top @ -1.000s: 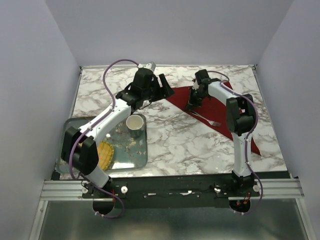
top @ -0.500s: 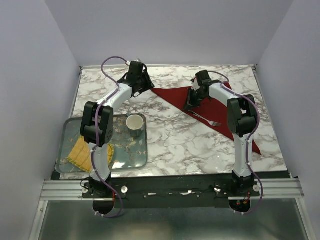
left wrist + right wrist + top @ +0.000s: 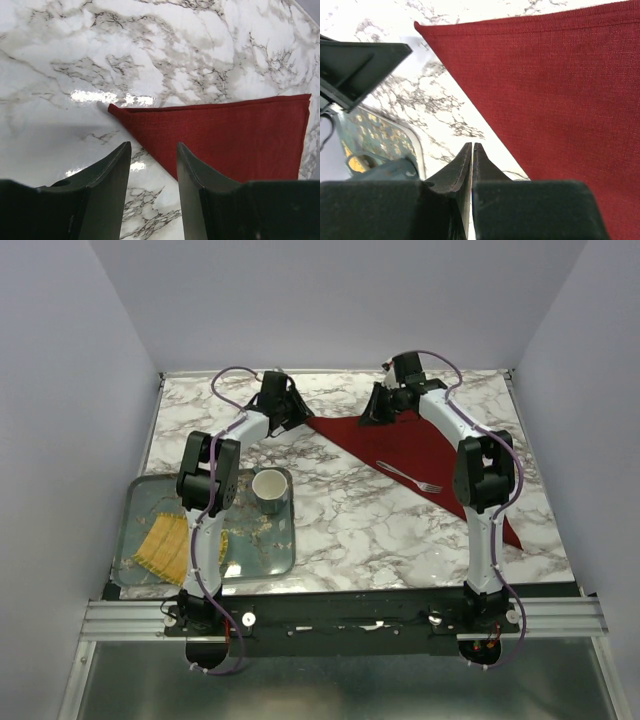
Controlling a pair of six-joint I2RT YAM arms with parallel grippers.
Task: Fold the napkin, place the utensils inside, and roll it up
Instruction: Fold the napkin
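Observation:
The burgundy napkin (image 3: 430, 445) lies flat on the marble table, folded into a long triangle with its left corner pointing toward my left gripper. A silver fork (image 3: 410, 477) lies on top of it near the middle. My left gripper (image 3: 292, 412) is open and empty, just short of the napkin's left corner. In the left wrist view the corner of the napkin (image 3: 225, 135) lies just ahead of the open gripper (image 3: 152, 150). My right gripper (image 3: 372, 412) is shut and empty above the napkin's back edge. In the right wrist view the gripper (image 3: 472, 146) hovers beside the cloth (image 3: 560, 90).
A grey-green tray (image 3: 280, 550) at the front left holds a white cup (image 3: 268, 487) and a yellow woven mat (image 3: 160, 545). The table's back wall is close behind both grippers. The tray's corner (image 3: 380, 135) also shows in the right wrist view.
My left arm has swung back and left, and the napkin's left corner is no longer hidden by it. My right gripper has moved from the napkin's middle to its back edge.

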